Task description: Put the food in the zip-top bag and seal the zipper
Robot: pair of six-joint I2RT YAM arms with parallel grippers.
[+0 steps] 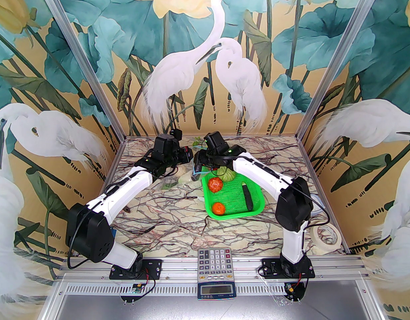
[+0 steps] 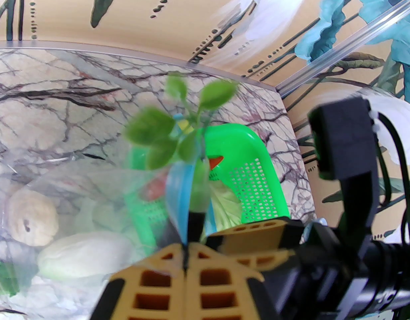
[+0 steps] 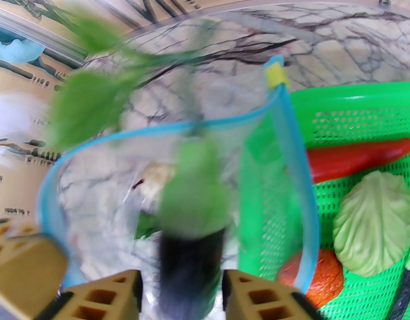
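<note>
Near edge, middle: calculator (image 1: 214,263), half off the tabletop (image 1: 171,212) onto the rail. Tape roll (image 1: 325,236) at the near right corner.

Green mesh basket (image 1: 232,192) sits right of centre and holds food:
- tomato (image 1: 218,208) at its near-left corner
- second tomato (image 1: 215,184) toward its far-left corner
- dark slender piece (image 1: 247,197) along its right side
- green cabbage (image 3: 371,225) at its far end, red chili (image 3: 354,158) just beyond it

Zip-top bag (image 3: 91,195) is beside the basket's far-left corner, toward the middle of the tabletop's far half. Its mouth is open and faces the right wrist camera. The zipper (image 3: 291,138) forms a wide light-blue loop, and one run of it crosses in front of the basket's left wall. A pale bulb (image 2: 31,218) and a napa cabbage (image 2: 85,255) are already inside, seen through the clear wall and lying close together.

Left gripper (image 2: 186,245): fingers pressed together, pinching the zipper strip and holding that edge of the mouth up.

Right gripper (image 3: 180,275): jaws spread at the mouth. A dark purple vegetable (image 3: 191,262) with a green cap is between them, heavily blurred. There is a visible gap on one side, so it's not clamped. Its cap points into the loop, with blurred green leaves (image 3: 81,112) beyond it.

Both grippers meet nose to nose over the bag, left of the basket's far-left corner.
</note>
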